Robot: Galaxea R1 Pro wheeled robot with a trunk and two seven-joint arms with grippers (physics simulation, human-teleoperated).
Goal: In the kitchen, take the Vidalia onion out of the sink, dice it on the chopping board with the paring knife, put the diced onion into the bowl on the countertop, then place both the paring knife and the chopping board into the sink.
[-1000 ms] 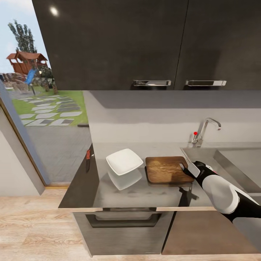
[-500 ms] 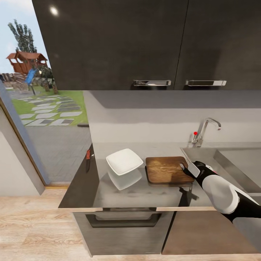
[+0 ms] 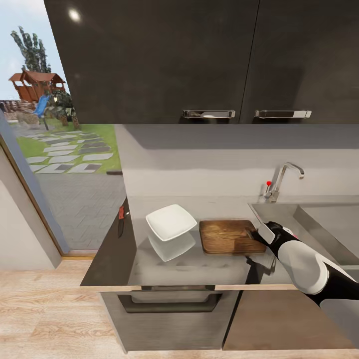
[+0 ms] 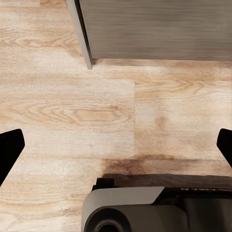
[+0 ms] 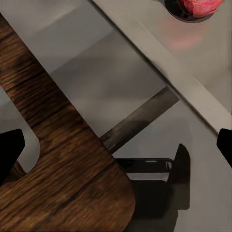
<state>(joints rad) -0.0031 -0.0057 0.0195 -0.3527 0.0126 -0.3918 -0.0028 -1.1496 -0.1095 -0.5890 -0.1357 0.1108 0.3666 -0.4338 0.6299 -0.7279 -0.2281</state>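
Nearest in the head view, the right arm comes in from the lower right edge, its white forearm cut off by the frame, and the right gripper point(image 3: 255, 231) sits at the right end of the chopping board point(image 3: 227, 237); whether its fingers pinch the board or merely touch it cannot be told, since the wrist covers them. In the right wrist view the two dark fingertips stand wide apart at the picture's edges, with the board's rounded corner point(image 5: 72, 183) between them and lying flat on the countertop point(image 5: 96, 82), the gripper's shadow beside it. The left gripper point(image 4: 116, 145) hangs spread over the wooden floor point(image 4: 67, 111), only its black tips visible. On the countertop point(image 3: 199, 267), just left of the board, rests the white bowl point(image 3: 171, 222). The paring knife point(image 3: 120, 219) lies near the counter's left edge, small and hard to make out. Farther right is the sink point(image 3: 329, 219), partly cut off, with the tap point(image 3: 281, 180) behind. The Vidalia onion point(image 5: 200, 6) shows cropped in the basin.
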